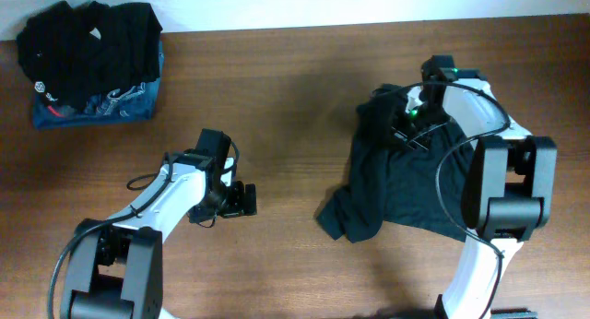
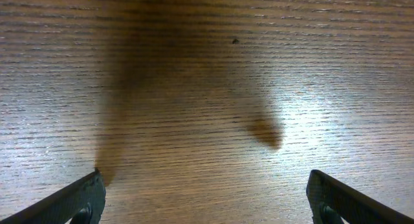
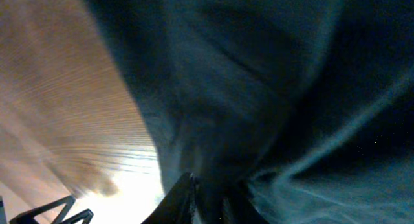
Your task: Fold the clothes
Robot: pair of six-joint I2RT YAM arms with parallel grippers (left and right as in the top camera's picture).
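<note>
While the left gripper (image 1: pixel 244 199) hovers over bare wood in the lower left of the table (image 1: pixel 295 88), its jaws stand released and wide apart; the left wrist view shows its two dark fingertips (image 2: pixel 87 195) at the bottom corners, with nothing but wood grain and soft shadow between them. The black garment (image 1: pixel 415 185) lies rumpled on the right half of the table, well apart from the left gripper; one bunched corner juts toward the lower left, and the far edge of the cloth runs under the right arm. The right gripper (image 1: pixel 406 130) sits down on the upper left part of that garment, near its top edge. In the right wrist view the dark fabric (image 3: pixel 272 88) fills most of the frame, with a wedge of table showing at the left; folds in the cloth converge just beside one dark finger (image 3: pixel 182 197) at the bottom edge, which touches the fabric. The right jaws are nearly shut and closing on the garment, with cloth between them. At the top left corner of the table sits a separate pile: a black ribbed garment (image 1: pixel 88 38) with a small round white logo lies on top of a blue garment (image 1: pixel 120 105) with white print.
</note>
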